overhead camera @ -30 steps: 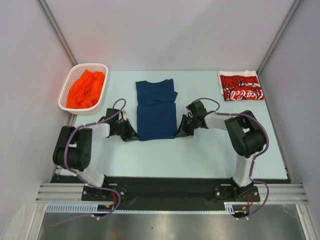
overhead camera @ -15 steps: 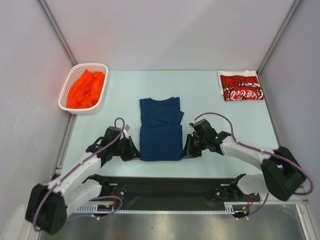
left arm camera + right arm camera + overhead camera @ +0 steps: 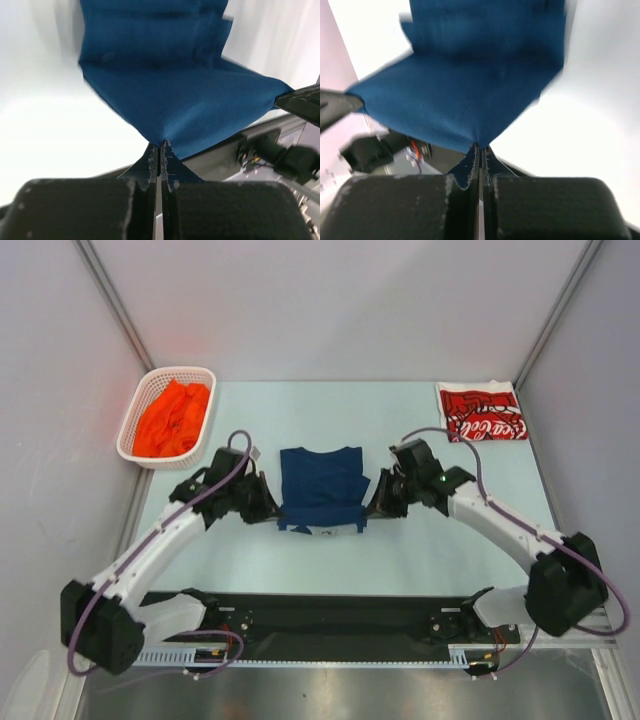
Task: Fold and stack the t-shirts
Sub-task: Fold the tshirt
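The navy blue t-shirt [image 3: 320,485] lies mid-table, its near end lifted and doubled back toward the far end. My left gripper [image 3: 273,512] is shut on its near left corner; the corner shows pinched in the left wrist view [image 3: 159,145]. My right gripper [image 3: 370,510] is shut on the near right corner, seen in the right wrist view [image 3: 481,146]. The shirt spans both wrist views [image 3: 185,100] [image 3: 465,90]. The red Coca-Cola t-shirt [image 3: 482,411] lies folded at the far right. The orange t-shirt [image 3: 172,417] sits bunched in the basket.
A white lattice basket [image 3: 128,435] stands at the far left corner of the pale blue table [image 3: 420,550]. Grey walls close in on the left, back and right. The black arm base rail runs along the near edge.
Both grippers pulled the navy shirt toward the near edge, then lifted its near end and carried it away from the bases, so the shirt now looks shorter.
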